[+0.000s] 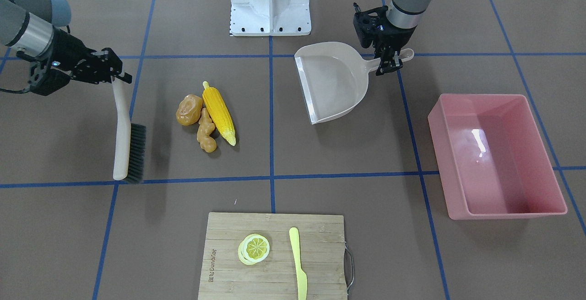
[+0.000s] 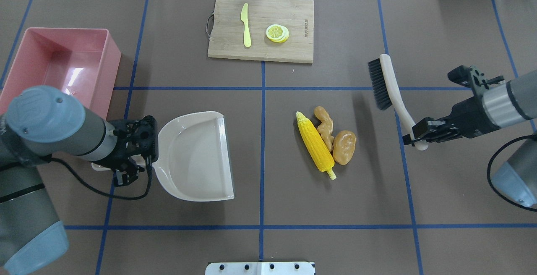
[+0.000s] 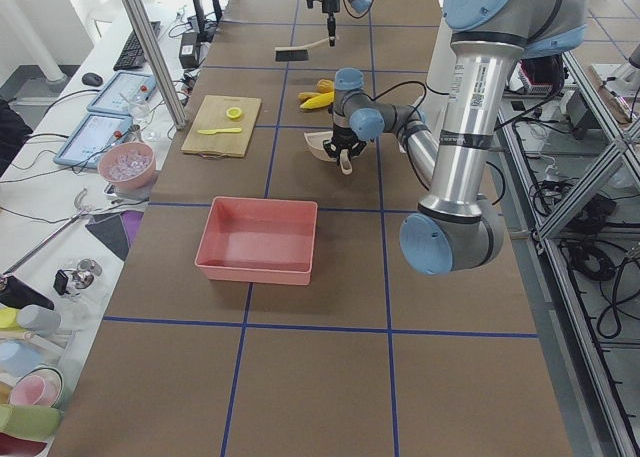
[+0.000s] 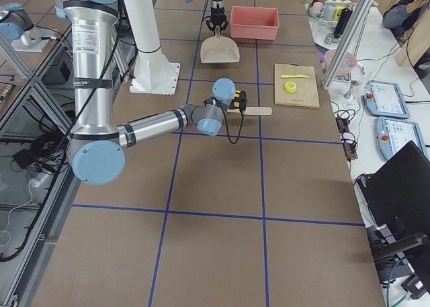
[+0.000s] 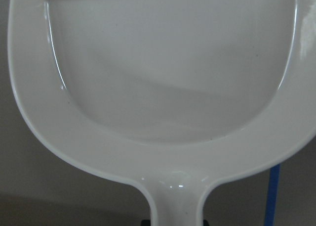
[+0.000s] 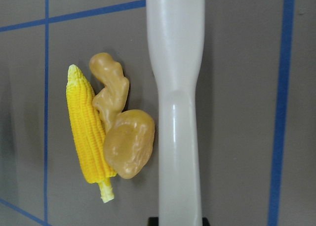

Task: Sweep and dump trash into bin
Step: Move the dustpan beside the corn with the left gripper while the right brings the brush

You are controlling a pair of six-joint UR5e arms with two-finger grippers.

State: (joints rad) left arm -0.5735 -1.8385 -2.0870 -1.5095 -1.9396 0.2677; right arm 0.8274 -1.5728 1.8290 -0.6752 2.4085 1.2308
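My right gripper (image 2: 417,136) pinches the beige dark-bristled brush (image 2: 393,94); overhead, the yellow toy corn cob (image 2: 315,148) lies at nine o'clock, running eleven-to-five.

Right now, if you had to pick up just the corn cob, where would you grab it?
Probably the corn cob near its end away from the cutting board, from straight above, fingers across it. It lies flat; the ginger root and potato crowd one long side, but that end sticks out past them.
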